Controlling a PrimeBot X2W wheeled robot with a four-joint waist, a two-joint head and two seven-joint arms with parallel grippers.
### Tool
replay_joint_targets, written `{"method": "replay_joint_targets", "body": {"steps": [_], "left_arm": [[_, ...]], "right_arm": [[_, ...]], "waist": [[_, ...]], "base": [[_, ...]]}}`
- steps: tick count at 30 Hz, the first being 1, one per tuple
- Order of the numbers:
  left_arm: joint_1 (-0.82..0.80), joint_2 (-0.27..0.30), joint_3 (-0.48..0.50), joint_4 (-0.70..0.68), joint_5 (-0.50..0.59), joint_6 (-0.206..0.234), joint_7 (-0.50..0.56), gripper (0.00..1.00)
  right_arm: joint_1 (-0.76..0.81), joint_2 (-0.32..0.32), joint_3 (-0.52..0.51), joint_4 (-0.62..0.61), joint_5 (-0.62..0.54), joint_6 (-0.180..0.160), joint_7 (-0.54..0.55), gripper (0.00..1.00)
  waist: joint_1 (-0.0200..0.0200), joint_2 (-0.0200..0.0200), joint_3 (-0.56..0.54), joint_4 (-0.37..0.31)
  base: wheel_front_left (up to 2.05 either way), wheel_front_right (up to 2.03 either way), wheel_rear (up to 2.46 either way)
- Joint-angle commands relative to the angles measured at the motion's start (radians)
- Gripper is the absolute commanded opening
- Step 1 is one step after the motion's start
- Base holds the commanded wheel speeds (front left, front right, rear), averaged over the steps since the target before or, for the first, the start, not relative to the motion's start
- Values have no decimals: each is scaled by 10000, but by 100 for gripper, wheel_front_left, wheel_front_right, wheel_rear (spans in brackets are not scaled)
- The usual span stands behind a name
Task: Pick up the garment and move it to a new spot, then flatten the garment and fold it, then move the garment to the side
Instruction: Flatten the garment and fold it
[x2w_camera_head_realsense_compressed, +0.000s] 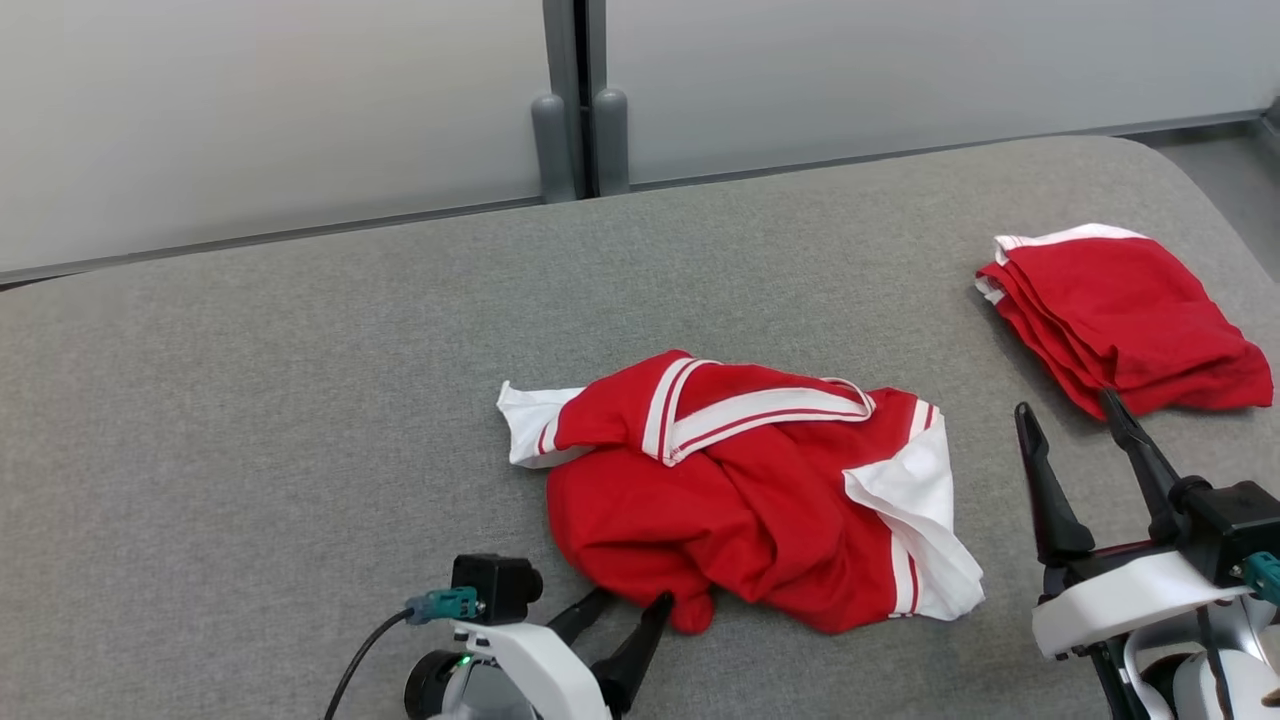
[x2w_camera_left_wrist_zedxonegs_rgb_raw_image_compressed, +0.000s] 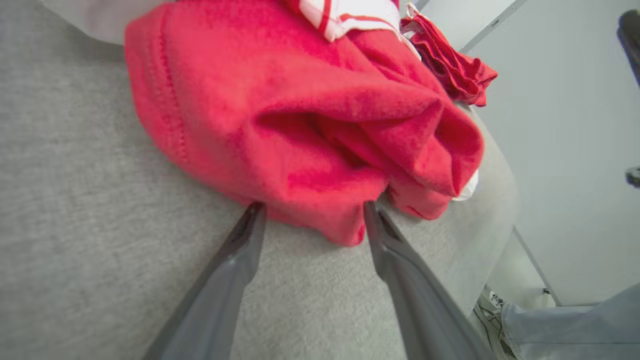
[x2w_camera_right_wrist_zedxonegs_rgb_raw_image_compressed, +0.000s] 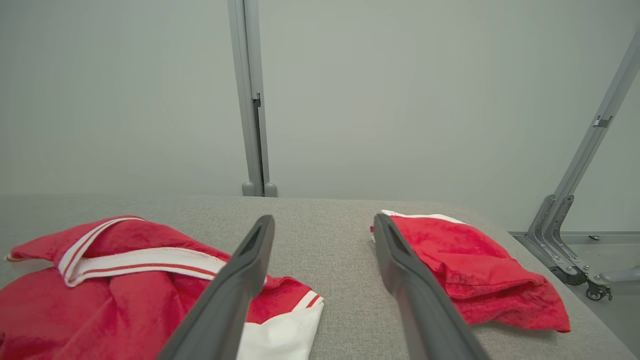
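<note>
A crumpled red garment (x2w_camera_head_realsense_compressed: 740, 490) with white sleeves and striped trim lies in a heap mid-table; it also appears large in the left wrist view (x2w_camera_left_wrist_zedxonegs_rgb_raw_image_compressed: 300, 115) and at lower left in the right wrist view (x2w_camera_right_wrist_zedxonegs_rgb_raw_image_compressed: 110, 280). My left gripper (x2w_camera_head_realsense_compressed: 630, 605) is open at the heap's near edge, its fingertips (x2w_camera_left_wrist_zedxonegs_rgb_raw_image_compressed: 252, 215) touching the red cloth with a fold between them (x2w_camera_left_wrist_zedxonegs_rgb_raw_image_compressed: 312, 210). My right gripper (x2w_camera_head_realsense_compressed: 1070, 415) stands open above the table, to the right of the heap, holding nothing (x2w_camera_right_wrist_zedxonegs_rgb_raw_image_compressed: 325, 225).
A folded pile of red garments (x2w_camera_head_realsense_compressed: 1120, 315) lies at the table's right end (x2w_camera_right_wrist_zedxonegs_rgb_raw_image_compressed: 470, 270). The grey padded table (x2w_camera_head_realsense_compressed: 300, 400) has a pale wall behind. A person's shoe and trouser leg (x2w_camera_left_wrist_zedxonegs_rgb_raw_image_compressed: 550, 320) are beside the table.
</note>
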Motion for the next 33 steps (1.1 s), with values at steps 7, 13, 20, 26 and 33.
{"method": "replay_joint_targets", "body": {"steps": [7, 13, 20, 26, 33], "left_arm": [[-1002, -47, -263, 668, -309, -84, -443, 0], [-1333, 688, -134, 467, -102, -38, -614, 0], [-1690, 2635, -100, -1213, 1117, 973, 376, 0], [-2251, 4207, -172, -2120, 2326, 1786, 1689, 0], [-2753, 5036, -460, -1299, 3196, 2164, 2736, 0]], "right_arm": [[-299, 69, -9, 258, 66, 0, -270, 100], [-292, 132, -190, 466, 94, 0, -480, 100], [-294, 175, -259, 709, 181, 0, -661, 100], [-484, 183, -223, 747, 148, 0, -753, 100], [-692, 188, -202, 835, 84, 0, -821, 100]], "waist": [[0, -1, 448, -187], [0, -1, 372, 54], [0, -1, 330, 328], [0, -1, 622, 340], [0, -1, 993, 166]], "base": [[0, 0, 0], [0, 0, 0], [0, 0, 0], [0, 0, 0], [0, 0, 0]]}}
